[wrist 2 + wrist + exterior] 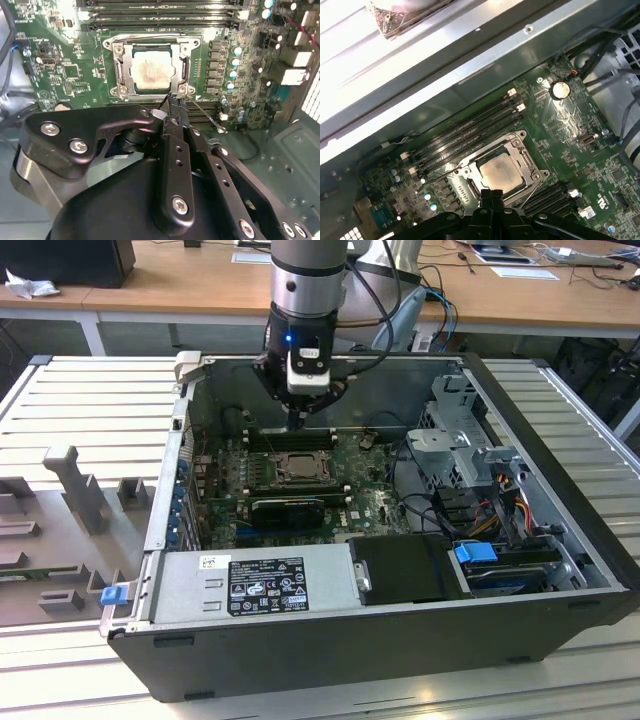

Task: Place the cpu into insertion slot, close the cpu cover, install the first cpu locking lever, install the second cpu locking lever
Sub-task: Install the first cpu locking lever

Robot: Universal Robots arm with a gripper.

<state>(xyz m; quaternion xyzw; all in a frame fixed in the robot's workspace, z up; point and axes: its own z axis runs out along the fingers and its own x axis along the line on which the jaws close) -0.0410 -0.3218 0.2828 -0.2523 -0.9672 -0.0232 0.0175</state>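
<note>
Green board (pixel 65 75) holds square beige cpu (pixel 150 70).

Even room light; glare bleaches the ribbed panel (pixel 350 50) in the first wrist view, the near tool (pixel 491 194) blurred.

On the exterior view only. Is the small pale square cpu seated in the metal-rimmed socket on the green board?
Observer: Yes. In the second wrist view the pale silvery-beige square cpu lies flat inside the silver-rimmed insertion slot.
Operator: Cover down?
Observer: The square silvery metal cpu cover lies flat, framing the chip through its cut-out.
Operator: Gripper?
Observer: The black gripper, fingers together, is at one slot corner, beside a thin silvery lever rod angling out over the green circuit board.
</note>
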